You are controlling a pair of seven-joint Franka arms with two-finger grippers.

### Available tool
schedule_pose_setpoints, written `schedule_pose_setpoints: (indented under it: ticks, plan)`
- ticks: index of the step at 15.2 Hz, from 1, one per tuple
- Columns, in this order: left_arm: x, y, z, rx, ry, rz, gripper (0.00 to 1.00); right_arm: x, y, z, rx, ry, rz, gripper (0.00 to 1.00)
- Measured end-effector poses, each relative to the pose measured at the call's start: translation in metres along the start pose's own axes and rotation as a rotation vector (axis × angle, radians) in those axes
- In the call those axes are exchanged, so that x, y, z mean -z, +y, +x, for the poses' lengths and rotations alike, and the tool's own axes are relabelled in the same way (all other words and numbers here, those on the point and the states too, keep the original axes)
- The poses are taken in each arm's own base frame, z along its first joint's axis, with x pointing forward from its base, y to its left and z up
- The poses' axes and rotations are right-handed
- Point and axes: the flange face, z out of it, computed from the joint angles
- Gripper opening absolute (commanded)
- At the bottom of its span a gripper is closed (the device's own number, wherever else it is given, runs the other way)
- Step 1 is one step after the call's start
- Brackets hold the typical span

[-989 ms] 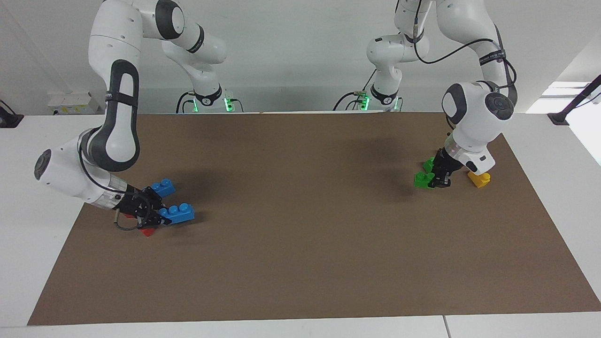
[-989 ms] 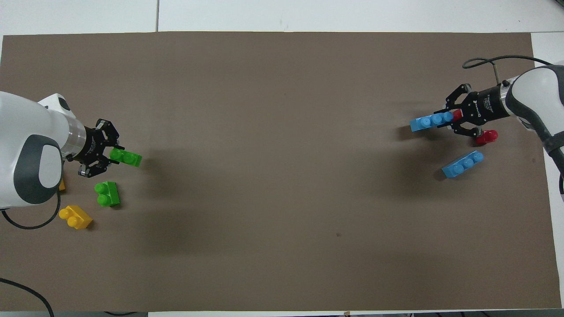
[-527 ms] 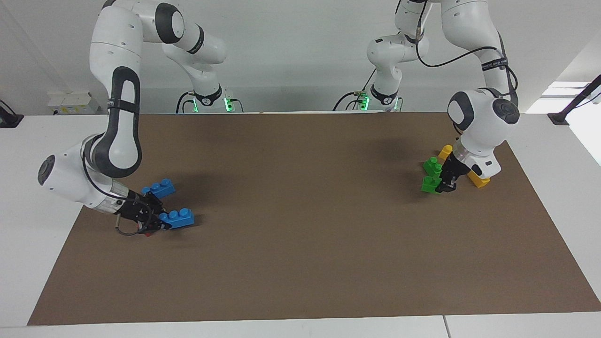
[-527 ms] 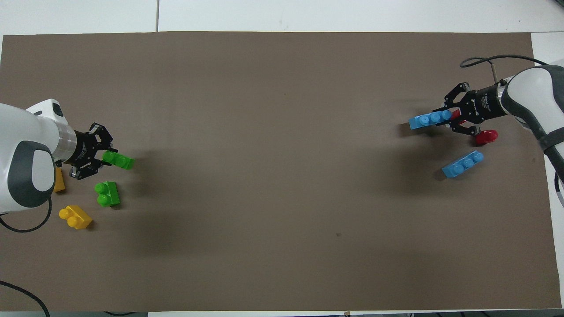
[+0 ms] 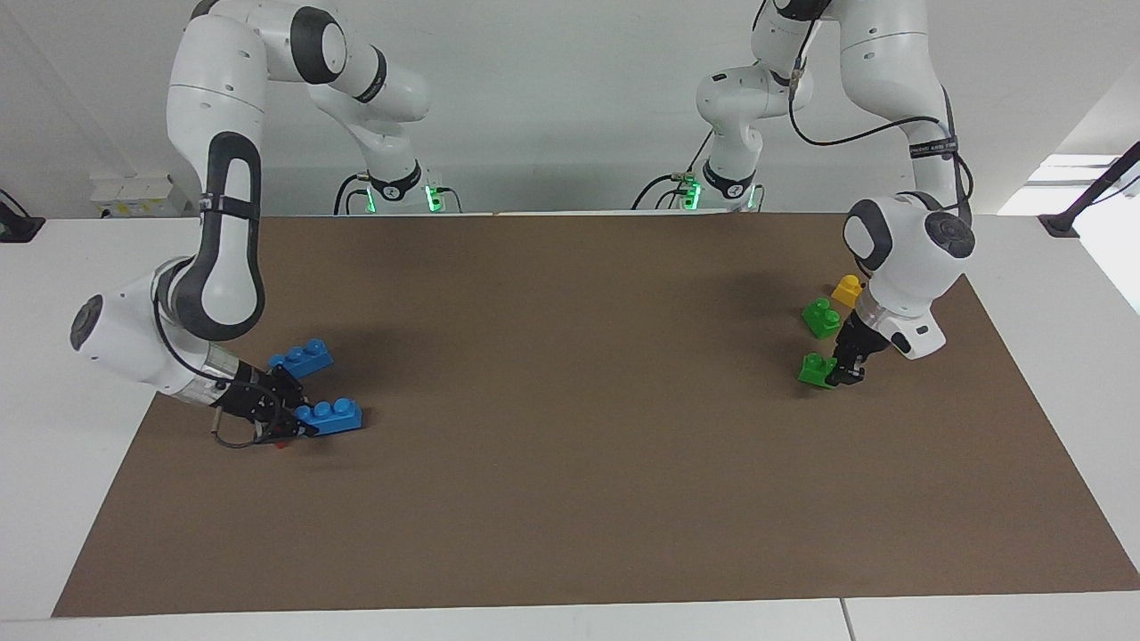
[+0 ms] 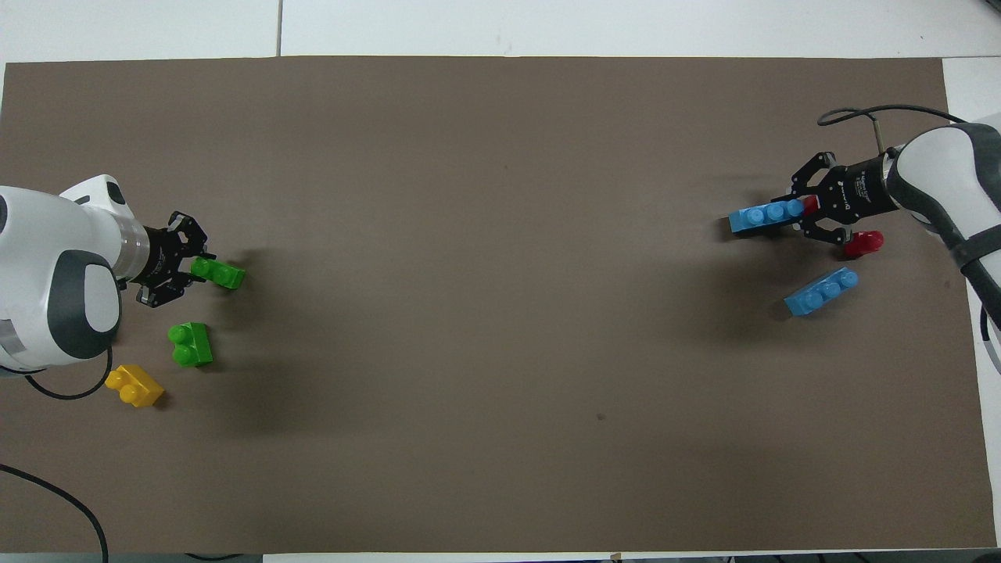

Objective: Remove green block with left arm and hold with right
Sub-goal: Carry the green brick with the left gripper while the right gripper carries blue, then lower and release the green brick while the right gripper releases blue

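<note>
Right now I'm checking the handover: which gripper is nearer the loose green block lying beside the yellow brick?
Left. The left gripper grips the other green brick beside the green block; the right gripper is at the right arm's end, on a blue brick.

No legible text, label, brand, number or sign. Faint white lettering shows on the black body of the right gripper (image 6: 809, 211), close beside the blue brick (image 6: 766, 213), but it cannot be read. A dark band on the left arm (image 5: 933, 147) carries pale marks, also unreadable.
</note>
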Motion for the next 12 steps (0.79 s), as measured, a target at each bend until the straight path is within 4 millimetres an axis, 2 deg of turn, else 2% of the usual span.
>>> schedule_pose_setpoints:
  ticks: [3, 4, 5, 6, 10, 12]
  plan:
    - [-0.003, 0.003, 0.002, -0.023, -0.001, 0.000, 0.00, 0.001, 0.001, 0.002, -0.003, 0.001, 0.002, 0.00]
    - [-0.004, 0.003, 0.003, -0.033, -0.001, -0.001, 0.00, 0.001, 0.001, 0.002, -0.003, 0.001, 0.002, 0.18]
    - [-0.004, 0.003, 0.004, -0.040, -0.001, -0.002, 0.00, 0.001, 0.001, 0.002, -0.003, 0.001, 0.003, 0.41]
    - [-0.004, 0.003, 0.006, -0.045, 0.001, -0.004, 0.00, 0.001, 0.001, 0.002, -0.003, 0.001, 0.003, 0.52]
    - [-0.003, -0.004, 0.026, -0.044, 0.006, -0.010, 0.00, 0.001, -0.001, 0.000, 0.001, 0.001, 0.003, 0.60]
    - [-0.003, -0.003, 0.032, -0.042, 0.008, -0.013, 0.00, 0.000, -0.002, -0.002, 0.005, 0.001, 0.003, 0.71]
